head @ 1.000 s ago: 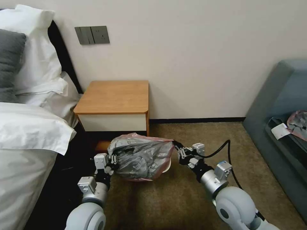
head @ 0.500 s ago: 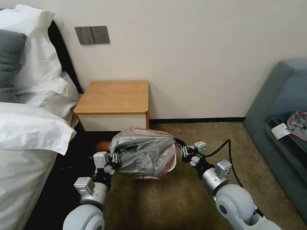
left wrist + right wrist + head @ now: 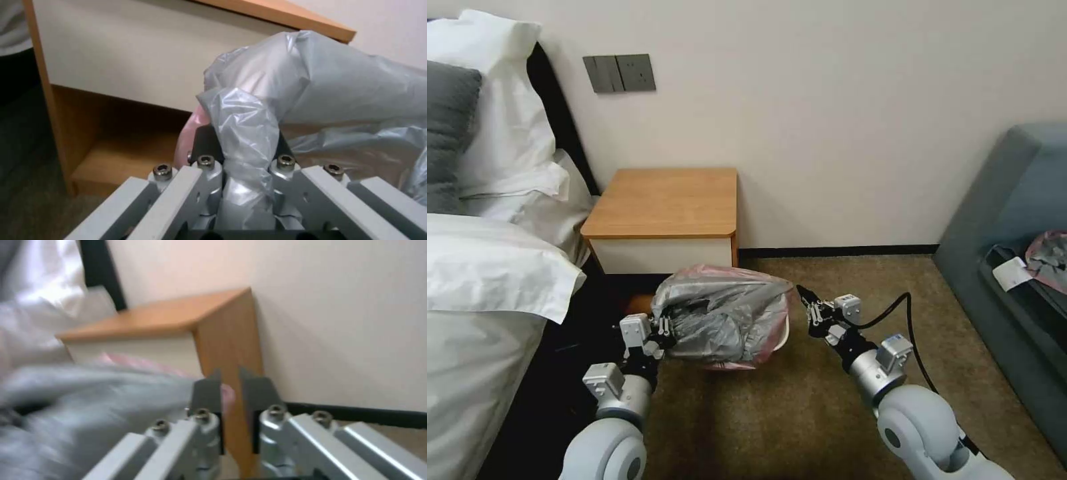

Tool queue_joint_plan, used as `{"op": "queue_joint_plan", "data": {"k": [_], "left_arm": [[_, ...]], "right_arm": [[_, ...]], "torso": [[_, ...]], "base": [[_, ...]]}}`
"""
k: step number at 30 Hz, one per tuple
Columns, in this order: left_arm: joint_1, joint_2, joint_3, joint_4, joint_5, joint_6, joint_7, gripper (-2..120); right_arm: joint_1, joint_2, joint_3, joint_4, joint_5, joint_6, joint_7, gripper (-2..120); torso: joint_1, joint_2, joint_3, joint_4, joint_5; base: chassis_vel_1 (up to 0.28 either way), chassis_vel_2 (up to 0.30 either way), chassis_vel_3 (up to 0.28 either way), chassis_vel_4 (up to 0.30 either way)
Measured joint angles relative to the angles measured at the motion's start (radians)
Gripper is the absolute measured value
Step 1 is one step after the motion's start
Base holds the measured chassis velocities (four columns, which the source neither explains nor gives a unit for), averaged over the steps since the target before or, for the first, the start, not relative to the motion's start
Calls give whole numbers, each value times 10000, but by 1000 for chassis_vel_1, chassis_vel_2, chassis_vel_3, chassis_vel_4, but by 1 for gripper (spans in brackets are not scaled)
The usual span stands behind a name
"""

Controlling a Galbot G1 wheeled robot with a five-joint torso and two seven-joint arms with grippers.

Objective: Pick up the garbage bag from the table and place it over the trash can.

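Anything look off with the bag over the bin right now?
Yes. The garbage bag sits bunched and lopsided over the trash can. The left gripper is shut on a twisted fold, while the right gripper, jaws slightly apart, holds nothing beside the bag's pink rim.

Cream wall, grey switch plate at 11 o'clock, bed with white pillows at 9, grey-blue sofa at 3, brown carpet

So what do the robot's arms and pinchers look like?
Both arms are smooth and pale grey, with round ball-like joints and shiny silver wrists carrying small boxy blocks. The left gripper and right gripper have light grey metal bars, silver bolts and flat black fingertips. A black cable loops from the right wrist.
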Motion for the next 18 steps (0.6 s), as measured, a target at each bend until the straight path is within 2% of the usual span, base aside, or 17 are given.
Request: {"op": "queue_joint_plan", "data": {"k": [3, 4, 7, 8, 9, 11, 12, 15, 16, 17, 18], "left_arm": [[-74, -52, -59, 50, -171, 0, 0, 9], [-74, -52, -59, 50, -171, 0, 0, 9], [-88, -124, -100, 28, -398, -18, 0, 9], [-88, -124, -100, 28, -398, -18, 0, 9], [-88, -149, -112, 13, -431, -33, 0, 9], [-73, -175, -122, -15, -451, -48, 0, 9], [-73, -175, -122, -15, -451, -48, 0, 9], [-31, -199, -122, -46, -463, -65, -11, 9], [-44, -217, -102, -93, -463, -73, -28, 9], [-53, -219, -82, -110, -463, -72, -30, 9], [-53, -219, -82, -110, -463, -72, -30, 9]], "right_arm": [[-356, 269, 65, 720, 982, -150, 393, 27], [-356, 269, 65, 720, 982, -150, 393, 27], [-393, 675, 56, 994, 2468, -665, 1304, 42], [-393, 675, 56, 994, 2468, -665, 1304, 42], [-286, 824, 49, 993, 3005, -922, 1683, 47], [-44, 1026, 51, 941, 3725, -1267, 2224, 55], [-44, 1026, 51, 941, 3725, -1267, 2224, 55], [493, 1478, 63, 635, 4551, -1795, 2672, 71], [836, 2007, 74, 162, 4626, -2114, 2707, 84], [956, 2184, 73, -48, 4628, -2150, 2716, 89], [956, 2184, 73, -48, 4628, -2150, 2716, 89]], "torso": [[0, 0, 0, 0, -1], [0, 0, 0, 0, -1], [0, 0, 0, -1, -1], [0, 0, 0, -1, -1], [0, 0, 0, 0, 2], [0, 0, 0, 0, 0], [0, 0, 0, 0, 0], [0, 0, 0, 1, 2], [0, 0, 0, 1, 0], [0, 0, 0, 1, 0], [0, 0, 0, 1, 0]], "base": [[0, 0, 0, 0], [0, 0, 0, 0], [0, 0, 0, 0], [0, 0, 0, 0], [0, 0, 0, 0], [0, 0, 0, 0], [0, 0, 0, 0], [0, 0, 0, 0], [0, 0, 0, 0], [0, 0, 0, 0], [0, 0, 0, 0]]}}
